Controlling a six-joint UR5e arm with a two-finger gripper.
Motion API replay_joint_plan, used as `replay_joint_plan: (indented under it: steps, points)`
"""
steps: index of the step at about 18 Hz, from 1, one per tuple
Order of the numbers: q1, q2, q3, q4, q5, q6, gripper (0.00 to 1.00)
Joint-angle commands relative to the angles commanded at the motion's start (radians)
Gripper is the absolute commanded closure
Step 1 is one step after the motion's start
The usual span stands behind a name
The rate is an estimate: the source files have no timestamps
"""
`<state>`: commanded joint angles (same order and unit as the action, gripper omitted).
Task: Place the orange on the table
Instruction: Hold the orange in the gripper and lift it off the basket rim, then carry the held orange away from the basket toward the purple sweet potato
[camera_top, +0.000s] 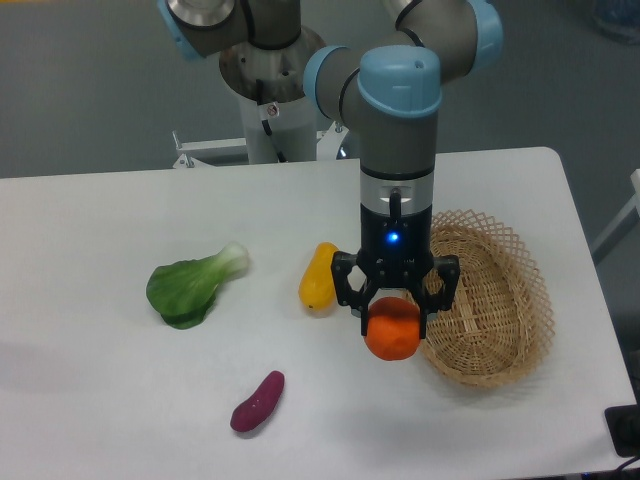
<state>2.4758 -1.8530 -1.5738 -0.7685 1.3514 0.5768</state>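
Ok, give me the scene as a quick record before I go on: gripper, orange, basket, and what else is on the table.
gripper: pointing down, fingers closed on the orange
orange: held between the fingers, just left of the basket rim; lifted clear of the table
basket: woven wicker, right side of the table, nothing visible inside
table: white
yellow pepper: lying left of the gripper
bok choy: lying left of centre
purple sweet potato: lying near the front edge
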Motion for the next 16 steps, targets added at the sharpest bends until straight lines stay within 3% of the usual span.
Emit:
replay_joint_plan:
  steps: [9,12,16]
  points:
    - [-0.003,-0.006,-0.015,0.0,0.009,-0.002,0.47]
    - [-0.017,-0.012,-0.038,-0.002,0.069,-0.005,0.47]
    - [-0.086,-0.069,-0.045,0.0,0.204,-0.014,0.47]
